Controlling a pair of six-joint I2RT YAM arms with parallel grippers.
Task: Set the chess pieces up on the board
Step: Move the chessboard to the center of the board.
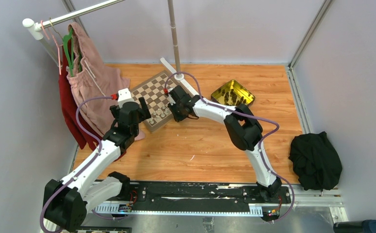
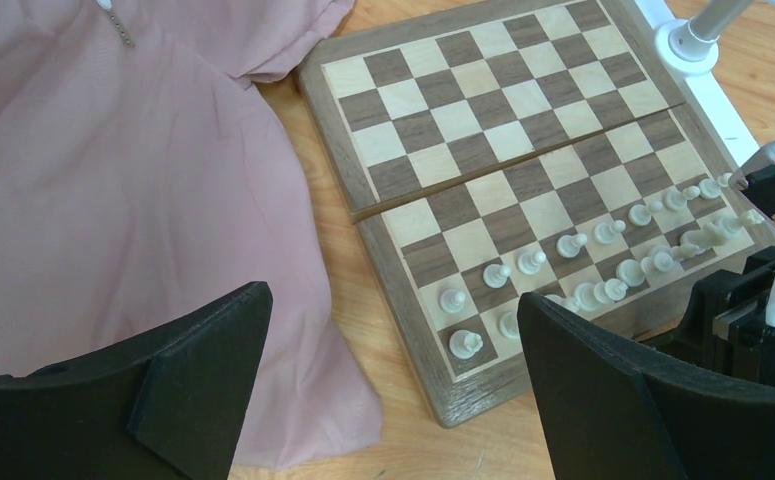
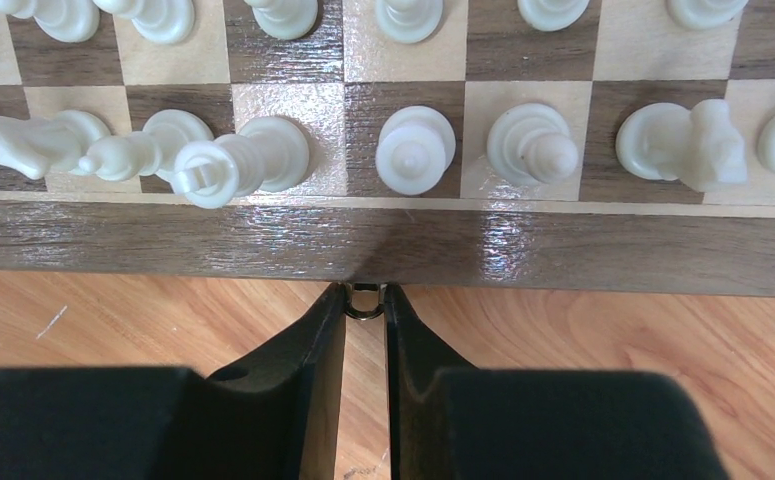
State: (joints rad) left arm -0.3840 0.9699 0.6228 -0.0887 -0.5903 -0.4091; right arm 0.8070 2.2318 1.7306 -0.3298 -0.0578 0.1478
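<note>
The board point(image 1: 150, 95) lies at the table's back left, and cream chess pieces point(image 2: 569, 244) stand in two rows along its near side. Dark chess pieces point(image 1: 231, 96) sit in a gold tin. In the right wrist view my right gripper point(image 3: 365, 294) is shut on a small metal ring point(image 3: 365, 308) on the board's brown border point(image 3: 563, 250), just below a row of cream pieces point(image 3: 415, 150). My left gripper point(image 2: 393, 300) hangs open above the board's left corner point(image 2: 483, 395) with nothing between its fingers.
A pink garment point(image 2: 113, 200) lies against the board's left side, hanging from a rack with a red one point(image 1: 68, 104). A white stand pole point(image 1: 174, 39) rises by the board's far corner. The gold tin point(image 1: 246, 93) sits right of the board. A black cloth point(image 1: 316, 160) lies far right.
</note>
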